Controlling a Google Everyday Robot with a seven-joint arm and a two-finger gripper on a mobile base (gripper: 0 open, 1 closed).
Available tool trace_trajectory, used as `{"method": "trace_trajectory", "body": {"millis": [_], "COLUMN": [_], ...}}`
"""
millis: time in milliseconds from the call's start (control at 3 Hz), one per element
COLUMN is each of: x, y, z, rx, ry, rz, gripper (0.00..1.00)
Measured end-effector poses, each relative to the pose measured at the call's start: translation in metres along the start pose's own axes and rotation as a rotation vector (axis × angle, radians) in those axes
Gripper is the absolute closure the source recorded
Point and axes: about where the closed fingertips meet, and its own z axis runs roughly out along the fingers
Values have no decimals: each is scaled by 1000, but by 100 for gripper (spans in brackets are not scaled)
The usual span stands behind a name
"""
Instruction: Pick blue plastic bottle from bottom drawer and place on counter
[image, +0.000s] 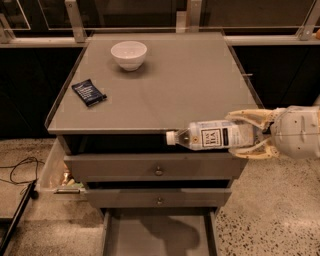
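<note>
My gripper (250, 134) comes in from the right and is shut on the blue plastic bottle (210, 135), a clear bottle with a white cap and a white label with dark print. The bottle lies on its side, cap pointing left, held in the air at the level of the counter's (175, 85) front right edge. One finger (247, 116) runs above the bottle and one below. The bottom drawer (160, 235) is pulled open below, its flat grey floor bare.
A white bowl (129, 54) stands at the counter's back left. A dark blue flat snack packet (88, 92) lies near the left edge. Two upper drawers with round knobs (158, 170) are shut. A black cable lies on the floor at left.
</note>
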Motion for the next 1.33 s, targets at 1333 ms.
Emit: {"method": "trace_trajectory", "body": {"millis": [1333], "x": [34], "y": [-119], "z": [66], "rx": [-14], "ry": [-100], "rz": [7], "gripper": [100]}}
